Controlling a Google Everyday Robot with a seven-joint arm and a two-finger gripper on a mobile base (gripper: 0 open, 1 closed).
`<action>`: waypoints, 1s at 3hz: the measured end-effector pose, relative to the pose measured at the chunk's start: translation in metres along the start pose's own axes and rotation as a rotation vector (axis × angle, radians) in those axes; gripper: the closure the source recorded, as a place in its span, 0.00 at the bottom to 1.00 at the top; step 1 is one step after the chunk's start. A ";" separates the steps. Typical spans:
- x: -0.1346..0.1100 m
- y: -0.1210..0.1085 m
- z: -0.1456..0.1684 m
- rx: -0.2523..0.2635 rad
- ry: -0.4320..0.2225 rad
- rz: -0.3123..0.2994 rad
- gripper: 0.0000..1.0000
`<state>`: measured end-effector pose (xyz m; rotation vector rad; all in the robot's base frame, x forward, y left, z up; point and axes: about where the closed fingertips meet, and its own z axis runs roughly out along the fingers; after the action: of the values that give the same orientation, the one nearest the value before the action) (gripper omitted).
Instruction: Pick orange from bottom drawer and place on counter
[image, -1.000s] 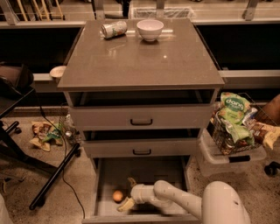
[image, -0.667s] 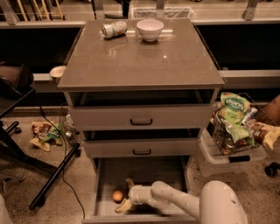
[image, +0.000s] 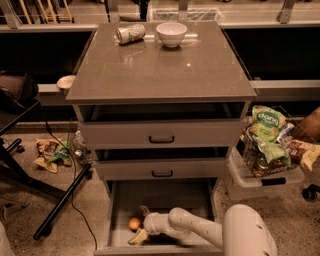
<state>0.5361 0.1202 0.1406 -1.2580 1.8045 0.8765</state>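
Orange (image: 133, 223) lies front-left in the bottom drawer (image: 160, 196), near its left wall. I've got the gripper (image: 140, 224) just right of it, jaws spread, fruit at their mouth. Bench (image: 165, 75) is open in front of the bowl (image: 171, 34) and can (image: 130, 33) at its back edge.

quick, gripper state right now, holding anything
Gripper: open, down in the bottom drawer, fingers spread either side of the orange, not closed on it.
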 end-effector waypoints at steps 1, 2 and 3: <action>0.003 0.001 0.006 -0.005 0.003 0.004 0.18; 0.007 0.001 0.010 -0.010 0.000 0.010 0.41; 0.010 0.003 0.014 -0.018 -0.002 0.017 0.64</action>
<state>0.5337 0.1285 0.1255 -1.2545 1.8116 0.9045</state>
